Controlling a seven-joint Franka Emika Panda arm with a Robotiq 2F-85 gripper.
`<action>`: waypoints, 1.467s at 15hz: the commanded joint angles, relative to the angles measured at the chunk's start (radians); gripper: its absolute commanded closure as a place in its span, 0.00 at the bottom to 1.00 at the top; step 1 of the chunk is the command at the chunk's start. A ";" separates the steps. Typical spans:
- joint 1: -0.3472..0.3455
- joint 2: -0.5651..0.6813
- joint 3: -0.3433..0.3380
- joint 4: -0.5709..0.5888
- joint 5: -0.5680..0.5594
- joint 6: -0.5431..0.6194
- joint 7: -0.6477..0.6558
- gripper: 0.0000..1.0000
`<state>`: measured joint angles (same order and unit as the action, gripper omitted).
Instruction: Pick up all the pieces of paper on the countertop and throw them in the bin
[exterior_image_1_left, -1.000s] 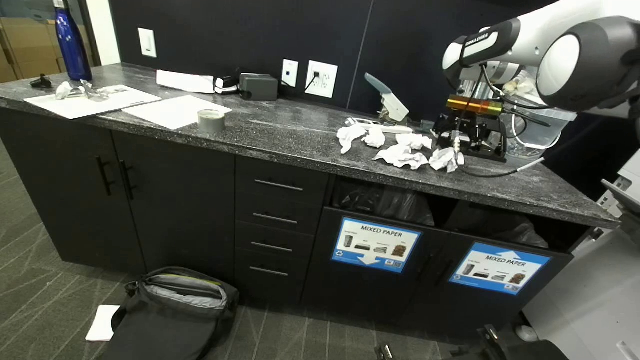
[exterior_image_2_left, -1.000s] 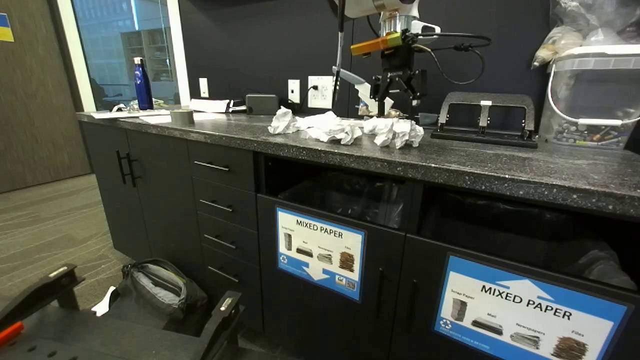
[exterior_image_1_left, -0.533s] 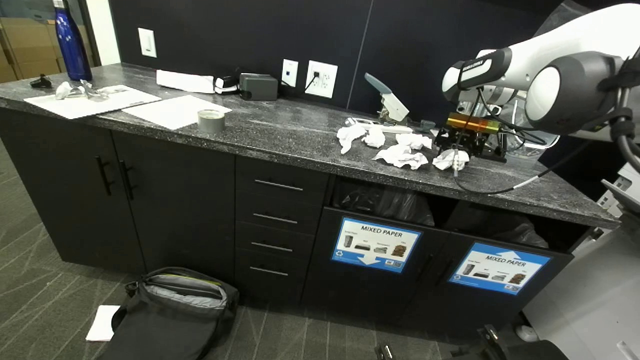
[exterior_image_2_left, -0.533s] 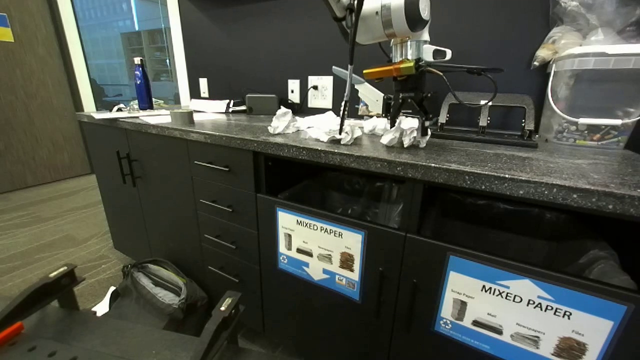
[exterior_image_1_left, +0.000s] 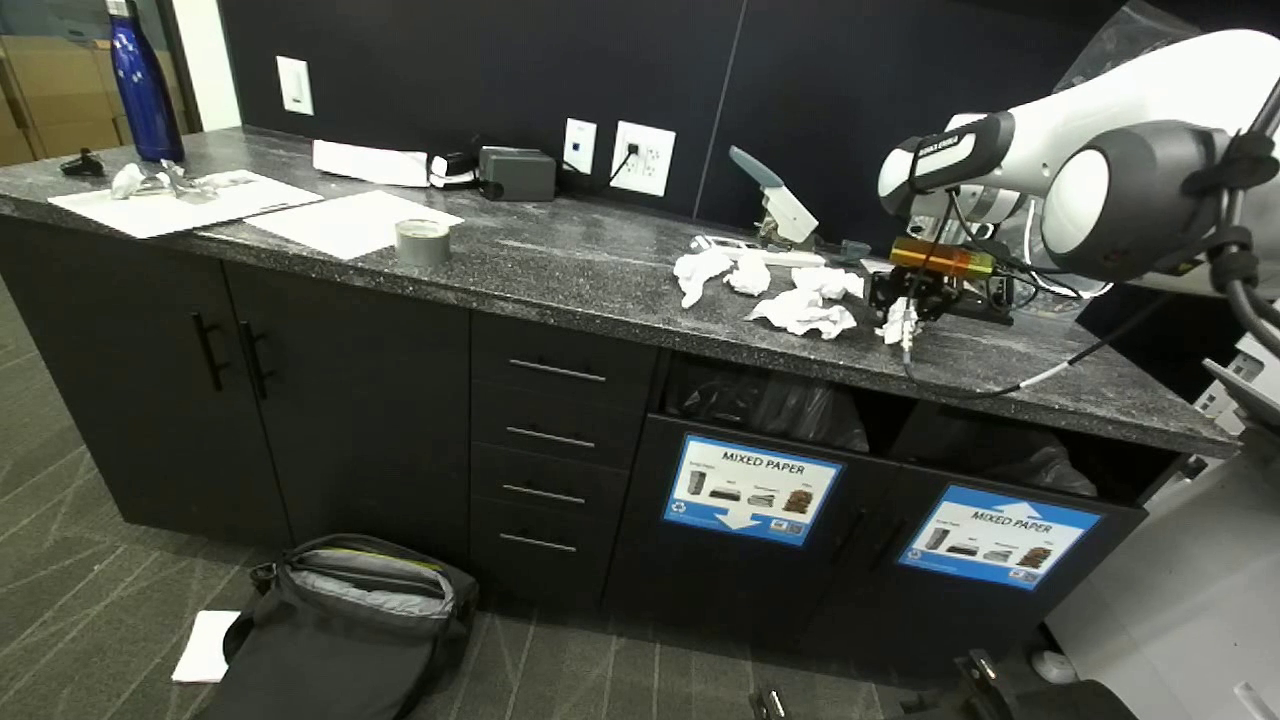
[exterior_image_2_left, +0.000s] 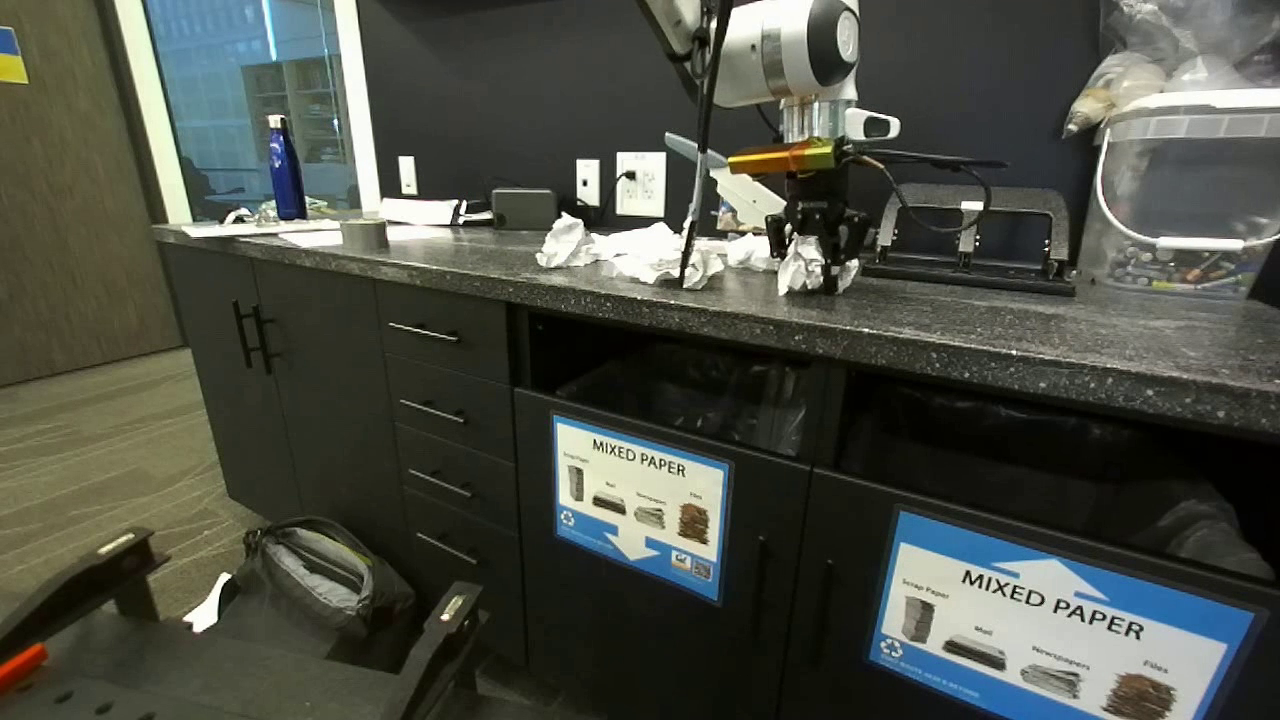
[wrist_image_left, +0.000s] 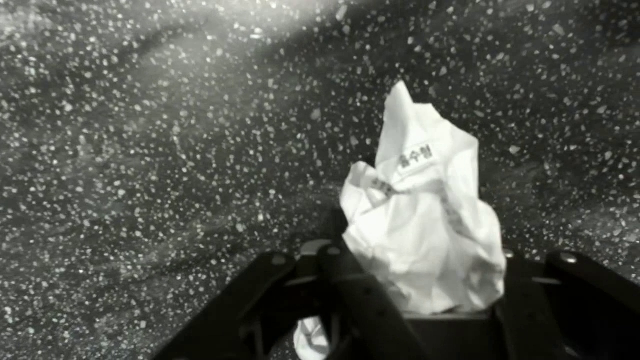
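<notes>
a dark hole punch (exterior_image_2_left: 968, 235) sits on the speckled black countertop (exterior_image_2_left: 1100, 320). the claw (wrist_image_left: 424, 252) points down, just to the left of the hole punch. it is pinching a crumpled white paper wad (wrist_image_left: 425, 220). in the wrist view the wad fills the gap, and the black fingers (wrist_image_left: 367, 295) touch it on both sides. the wad has a bit of dark print on it. it is low down by the countertop, left of the hole punch.

more paper wads (exterior_image_1_left: 803, 313) lie in a bunch on the countertop, farther left of the hole punch. in an exterior view i can count four of them. past them, also left of the hole punch, a thing like a big stapler (exterior_image_1_left: 790, 215) has its gray arm sticking up.

way over to the left of the hole punch are a roll of gray tape (exterior_image_1_left: 422, 242), some flat white sheets (exterior_image_1_left: 345, 222) and a tall blue bottle (exterior_image_1_left: 147, 95). to the right of the hole punch is a clear tub (exterior_image_2_left: 1185, 175) with a white handle and lots of little things (exterior_image_2_left: 1170, 268) in the bottom.

below the hole punch is a black bin front (exterior_image_2_left: 855, 520) with a dark slot and a blue and white sign (exterior_image_2_left: 1060, 610). another bin front (exterior_image_2_left: 660, 640) is down and to the left of the hole punch.
</notes>
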<state>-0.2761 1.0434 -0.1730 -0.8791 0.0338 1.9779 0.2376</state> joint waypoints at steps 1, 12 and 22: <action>0.008 -0.039 0.012 -0.070 0.001 0.032 -0.040 0.85; 0.006 -0.365 0.087 -0.564 0.039 -0.063 -0.272 0.85; 0.068 -0.593 0.116 -1.057 0.069 0.202 -0.327 0.87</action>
<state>-0.2301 0.5489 -0.0793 -1.7426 0.0678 2.0668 -0.0532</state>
